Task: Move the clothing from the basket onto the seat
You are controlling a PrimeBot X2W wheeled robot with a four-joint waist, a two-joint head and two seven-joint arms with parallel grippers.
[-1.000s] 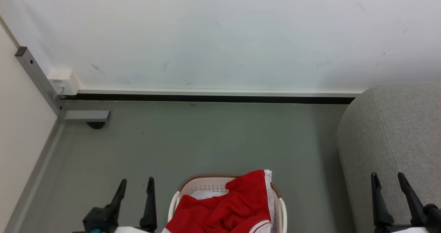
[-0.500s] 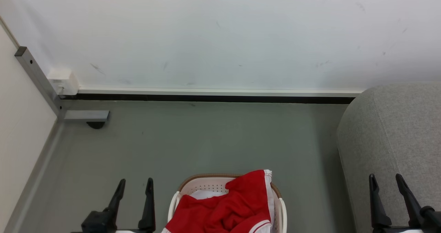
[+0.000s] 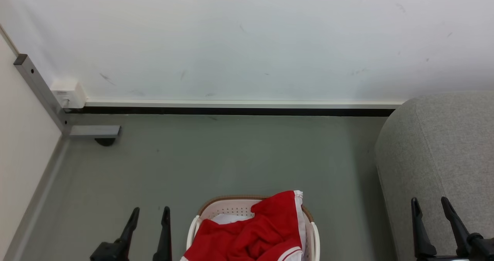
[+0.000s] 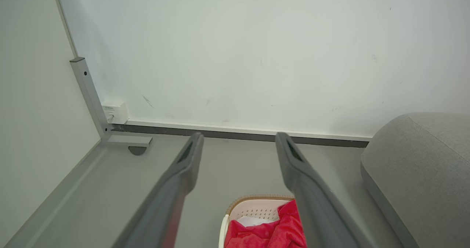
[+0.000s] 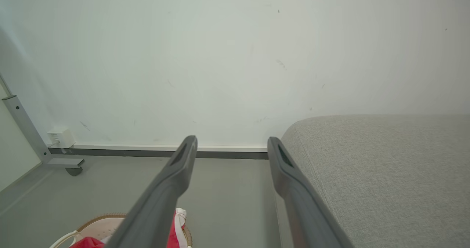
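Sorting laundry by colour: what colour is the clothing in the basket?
The clothing is bright red with white trim, clearest in the head view.

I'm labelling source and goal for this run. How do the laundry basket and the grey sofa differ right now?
The laundry basket is white perforated plastic with a brown rim; the grey sofa is woven fabric. The basket is far smaller than the sofa. The basket holds red clothing, part of it draped over its rim; the sofa's visible part carries none. Both stand on the grey floor and have rounded outlines.
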